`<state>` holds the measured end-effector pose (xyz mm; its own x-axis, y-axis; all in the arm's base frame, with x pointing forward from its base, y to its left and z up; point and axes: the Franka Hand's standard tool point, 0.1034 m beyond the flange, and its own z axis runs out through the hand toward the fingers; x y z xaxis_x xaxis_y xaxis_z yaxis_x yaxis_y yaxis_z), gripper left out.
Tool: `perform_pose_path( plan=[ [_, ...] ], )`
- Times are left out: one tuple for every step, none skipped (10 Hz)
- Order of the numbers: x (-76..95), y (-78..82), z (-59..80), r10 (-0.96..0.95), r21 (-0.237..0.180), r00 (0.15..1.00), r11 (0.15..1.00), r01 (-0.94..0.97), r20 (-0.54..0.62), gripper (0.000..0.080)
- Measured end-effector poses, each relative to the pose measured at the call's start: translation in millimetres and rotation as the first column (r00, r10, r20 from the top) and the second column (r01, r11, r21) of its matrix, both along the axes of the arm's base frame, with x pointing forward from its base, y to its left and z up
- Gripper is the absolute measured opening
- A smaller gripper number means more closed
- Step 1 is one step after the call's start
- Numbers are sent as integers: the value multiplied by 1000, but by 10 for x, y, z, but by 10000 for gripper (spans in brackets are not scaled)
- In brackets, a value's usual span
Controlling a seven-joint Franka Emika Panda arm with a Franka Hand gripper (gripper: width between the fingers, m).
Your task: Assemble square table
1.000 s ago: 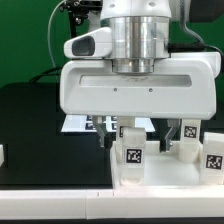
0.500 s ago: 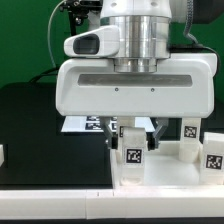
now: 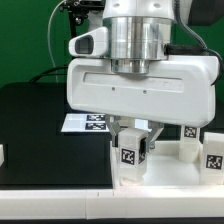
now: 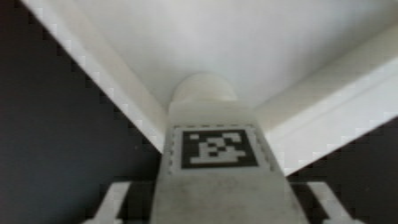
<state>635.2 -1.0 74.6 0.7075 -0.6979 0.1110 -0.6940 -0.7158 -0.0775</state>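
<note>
Pincer point(image 3: 132, 140) closes on a tagged leg point(image 3: 130, 152), operator, jaws snug against both its sides, as it stands in a corner of the square tabletop point(image 3: 165, 172). To your exterior view's left lies the marker board point(image 3: 85, 123); to the right, two more legs point(image 3: 199, 147) stand on the slab. Misalignment with the corner hole could jam or tip the leg.

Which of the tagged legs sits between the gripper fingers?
The leg nearest the exterior view's left, directly under the gripper; two of the other legs stand apart at the right.
</note>
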Motion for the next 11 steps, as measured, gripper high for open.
perform_pose_path(
  plan=[
    [2,-3,-4,-184,26,983,982,184,-7,284],
    [-2,16,-10,-351,48,936,935,351,-7,284],
    [-12,34,-16,-520,75,854,852,519,2,284],
    [-15,39,-17,-609,98,793,790,606,-1,285],
    [-17,32,-16,-670,115,742,736,667,-13,285],
    [-20,27,-17,-695,128,718,711,692,-21,285],
    [-21,26,-17,-683,126,730,723,680,-20,285],
    [-29,29,-23,-621,110,784,778,618,-14,285],
    [-43,33,-30,-477,70,879,876,476,-5,482],
    [-40,42,-23,-317,43,949,948,316,3,482],
    [-50,97,-6,-154,20,988,988,154,-4,610]
  ],
)
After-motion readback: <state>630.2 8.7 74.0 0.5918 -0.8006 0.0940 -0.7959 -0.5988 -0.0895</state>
